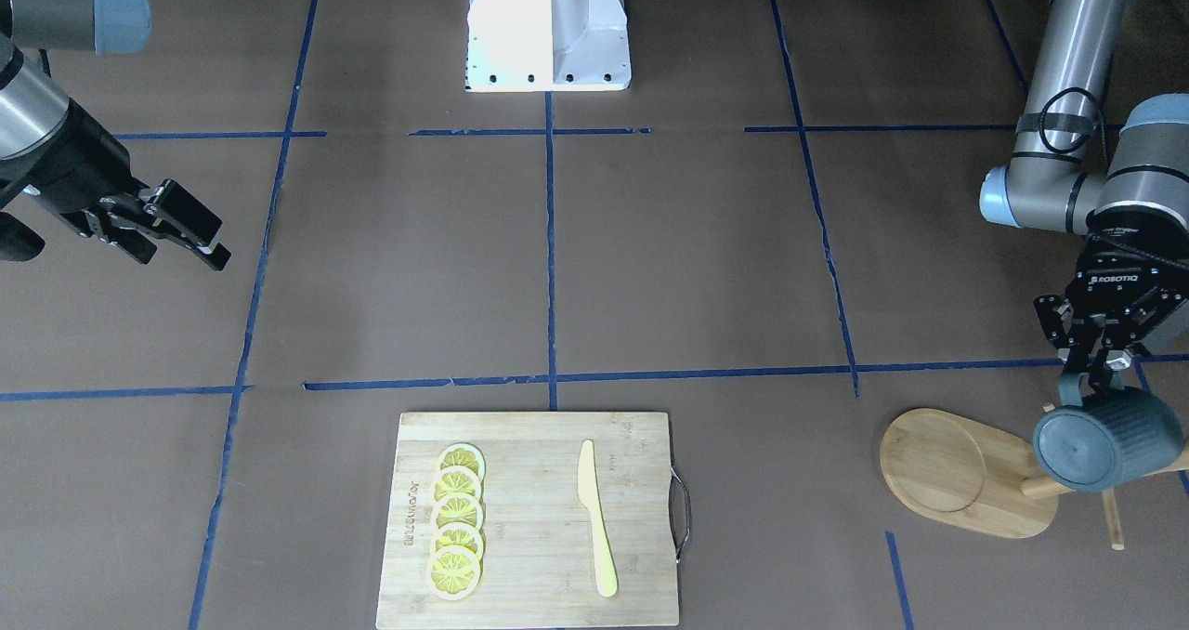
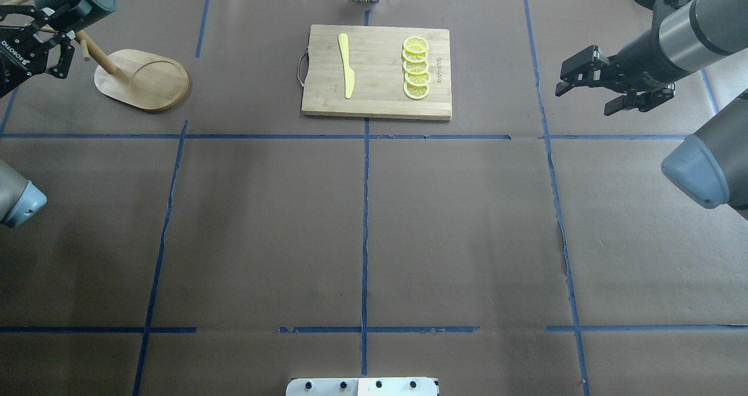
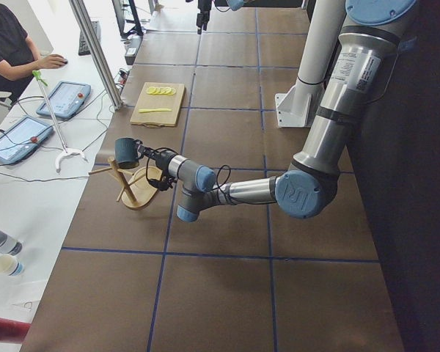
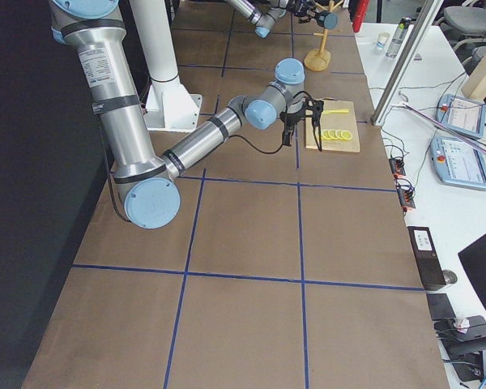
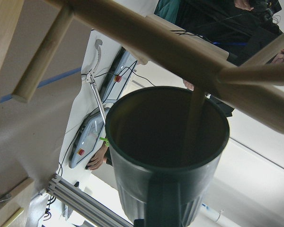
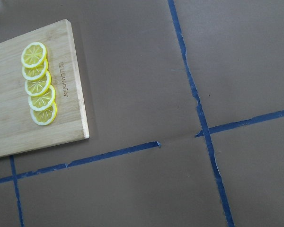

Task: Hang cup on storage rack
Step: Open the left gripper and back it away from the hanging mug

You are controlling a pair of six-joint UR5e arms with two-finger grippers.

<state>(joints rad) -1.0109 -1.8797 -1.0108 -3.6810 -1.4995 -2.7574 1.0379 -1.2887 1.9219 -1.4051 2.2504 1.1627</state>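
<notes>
The cup (image 1: 1110,439) is a dark teal-grey ribbed mug, held on its side with its bottom toward the front camera. My left gripper (image 1: 1096,374) is opening to let go of its handle, over the storage rack (image 1: 966,472), a bamboo mug tree with an oval base. In the left wrist view a thin peg (image 5: 194,113) reaches into the cup's mouth (image 5: 165,137) below the rack's pole (image 5: 170,47). In the overhead view the cup (image 2: 76,2) is at the far left by the pole (image 2: 87,42). My right gripper (image 1: 186,256) is open and empty, far off on the other side.
A rectangular bamboo cutting board (image 1: 529,518) lies at the table's far middle with several lemon slices (image 1: 457,518) and a yellow knife (image 1: 594,518); it also shows in the right wrist view (image 6: 19,118). Blue tape lines cross the brown table. An operator sits beyond the far edge.
</notes>
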